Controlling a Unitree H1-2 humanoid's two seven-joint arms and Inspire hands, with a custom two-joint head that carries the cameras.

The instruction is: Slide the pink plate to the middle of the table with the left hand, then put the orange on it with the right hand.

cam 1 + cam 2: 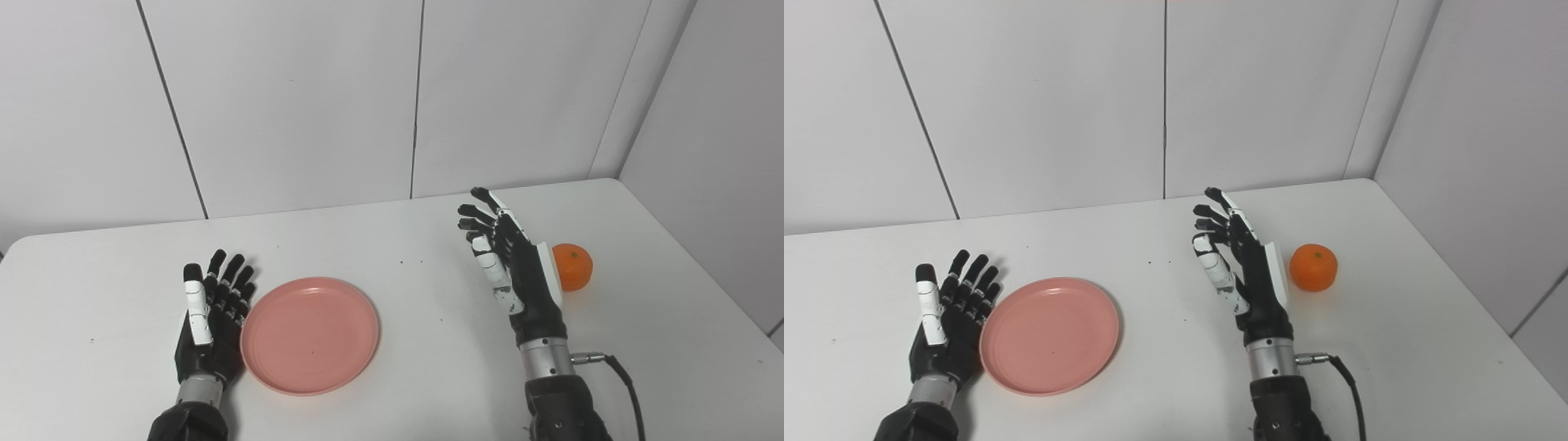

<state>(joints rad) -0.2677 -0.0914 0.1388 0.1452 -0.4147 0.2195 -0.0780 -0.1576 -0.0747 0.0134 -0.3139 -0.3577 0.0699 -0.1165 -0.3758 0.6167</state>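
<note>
- Pink plate (310, 334) lies flat and empty on the tabletop (429, 343), so it's about in the middle already.
- Left hand (211, 318) sits right at the plate's left rim, palm up-ish, fingers (231, 275) spread and released, holding nothing (actual contact with the rim is hard to call; looks touching or just beside).
- Step in hand, by my read: the orange, step two, with the right hand staged beside it.
- Next move calls for the right hand to reach over the orange, while the plate stays where it is.
- Orange (1314, 267) rests on the tabletop at the right, well apart from the plate.
- Right hand (1246, 269) is raised just left of the orange, fingers loosely apart, holding nothing (about to reach for it, I'd say).
- Later it must get around the orange and carry it left onto the plate.
</note>
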